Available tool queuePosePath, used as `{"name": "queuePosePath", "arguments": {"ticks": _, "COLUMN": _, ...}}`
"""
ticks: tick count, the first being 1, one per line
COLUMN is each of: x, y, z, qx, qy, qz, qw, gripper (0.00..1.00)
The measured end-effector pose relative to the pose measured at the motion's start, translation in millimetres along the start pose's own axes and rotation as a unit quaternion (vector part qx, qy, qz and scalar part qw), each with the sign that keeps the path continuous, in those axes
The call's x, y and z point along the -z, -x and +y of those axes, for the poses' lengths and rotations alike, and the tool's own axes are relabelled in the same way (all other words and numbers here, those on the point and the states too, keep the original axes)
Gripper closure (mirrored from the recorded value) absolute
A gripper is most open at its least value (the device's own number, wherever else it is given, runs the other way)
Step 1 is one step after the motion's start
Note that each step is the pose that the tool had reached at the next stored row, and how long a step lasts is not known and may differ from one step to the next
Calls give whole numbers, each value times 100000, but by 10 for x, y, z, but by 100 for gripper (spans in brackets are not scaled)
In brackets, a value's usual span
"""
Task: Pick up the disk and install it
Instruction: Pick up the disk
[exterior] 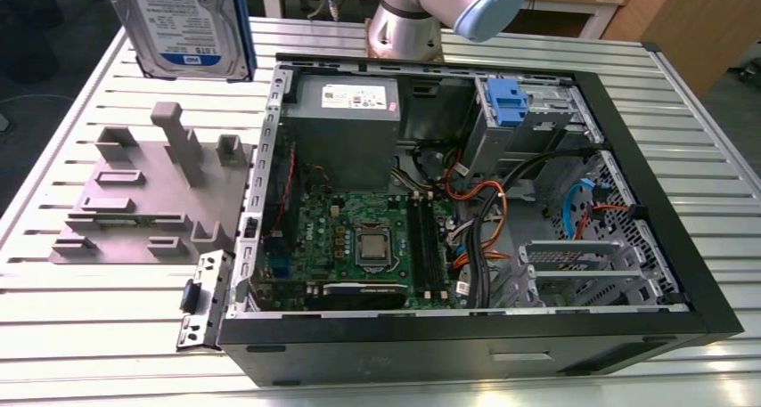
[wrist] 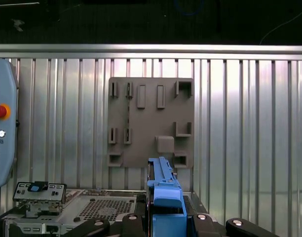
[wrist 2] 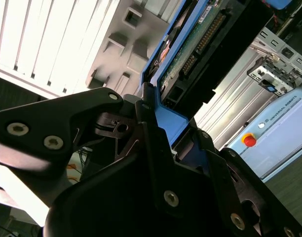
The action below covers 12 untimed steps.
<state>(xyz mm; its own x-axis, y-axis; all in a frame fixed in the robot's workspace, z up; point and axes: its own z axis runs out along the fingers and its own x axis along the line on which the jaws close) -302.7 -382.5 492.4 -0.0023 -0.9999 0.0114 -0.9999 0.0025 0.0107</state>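
Note:
The disk (exterior: 191,24), silver with a white-and-blue label and a blue side rail, hangs upright in the air above the slatted table at the exterior view's far left. In the first wrist view I see the disk (wrist: 163,190) edge-on, blue rail up, with my gripper (wrist: 166,219) shut on it from both sides. The second wrist view shows the disk's (wrist 2: 195,44) green circuit-board underside and blue rail running away from my gripper (wrist 2: 163,126), whose black fingers (wrist 2: 141,123) clamp its near end.
An open black computer case (exterior: 452,345) lies on the table with the motherboard (exterior: 369,238), a grey power supply (exterior: 345,113) and a blue clip (exterior: 505,100) by the drive bay. A grey fixture plate (exterior: 131,202) sits to the exterior view's left. The arm's base (exterior: 411,24) stands behind the case.

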Motion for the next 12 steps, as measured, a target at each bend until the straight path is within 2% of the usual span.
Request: {"name": "queuePosePath", "arguments": {"ticks": 12, "x": 0, "y": 0, "z": -40, "qx": 0, "qy": 0, "qz": -1, "qw": 100000, "gripper": 64}}
